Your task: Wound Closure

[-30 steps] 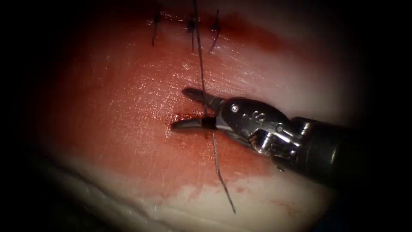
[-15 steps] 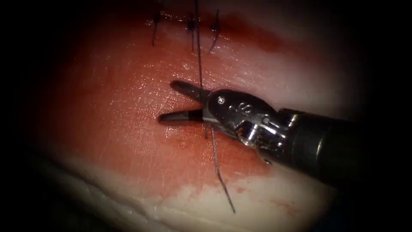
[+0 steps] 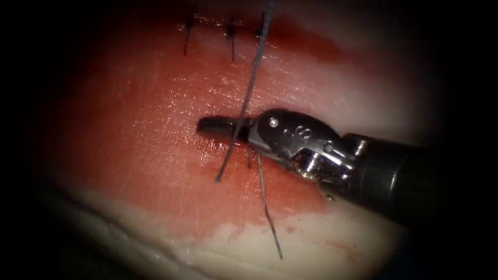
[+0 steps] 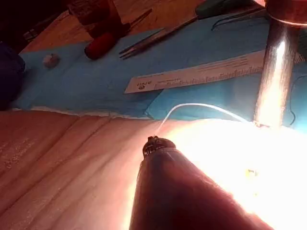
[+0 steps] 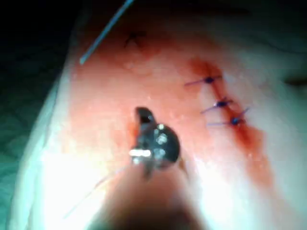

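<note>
A ruler (image 4: pixel 206 74) carries printed markings and scale, too small to read.

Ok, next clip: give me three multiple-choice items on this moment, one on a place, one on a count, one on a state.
1. In the endoscope view, where are the stitches relative to the right tool?
A. Above it
B. Below it
C. Under its shaft

2. How many stitches are on the tissue?
A. One
B. Three
C. Five

3. How are the right tool's jaws?
A. Wide open
B. Shut on a needle
C. Shut, with a thread crossing them

Answers:
1 A: the knots lie near the picture's upper edge, with the tool well below them.
2 B: three dark knots stand in a row.
3 C: the jaws form one closed dark tip with no needle between them, and the thread runs across them to a free end.
</note>
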You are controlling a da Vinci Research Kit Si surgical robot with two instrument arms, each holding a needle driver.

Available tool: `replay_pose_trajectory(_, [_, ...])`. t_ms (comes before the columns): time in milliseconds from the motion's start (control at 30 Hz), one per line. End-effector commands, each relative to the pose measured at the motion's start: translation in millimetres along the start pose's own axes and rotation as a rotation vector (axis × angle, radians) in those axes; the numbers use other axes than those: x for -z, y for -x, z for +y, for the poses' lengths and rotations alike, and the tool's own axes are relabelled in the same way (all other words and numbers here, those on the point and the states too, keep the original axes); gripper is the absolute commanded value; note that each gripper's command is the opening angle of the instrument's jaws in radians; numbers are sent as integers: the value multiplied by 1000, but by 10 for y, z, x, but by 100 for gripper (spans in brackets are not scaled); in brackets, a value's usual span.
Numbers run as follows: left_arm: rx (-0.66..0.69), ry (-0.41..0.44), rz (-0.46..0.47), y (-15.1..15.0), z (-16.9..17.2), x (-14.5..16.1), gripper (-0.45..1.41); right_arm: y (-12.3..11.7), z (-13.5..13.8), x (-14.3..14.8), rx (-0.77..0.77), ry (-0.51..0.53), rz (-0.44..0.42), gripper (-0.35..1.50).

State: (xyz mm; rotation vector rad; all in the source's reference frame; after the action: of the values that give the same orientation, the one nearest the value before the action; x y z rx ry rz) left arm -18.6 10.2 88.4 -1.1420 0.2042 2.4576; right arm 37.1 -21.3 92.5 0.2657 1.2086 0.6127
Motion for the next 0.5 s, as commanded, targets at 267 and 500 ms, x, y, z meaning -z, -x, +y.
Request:
replay_pose_trajectory(267, [-17,5,4,-3,29,-43,-45,-25,31,116,18,112,-10,137])
replay_pose_trajectory(500, [-23,123,-21,15,104,-121,-45,-38,74,250,2,247,-27,134])
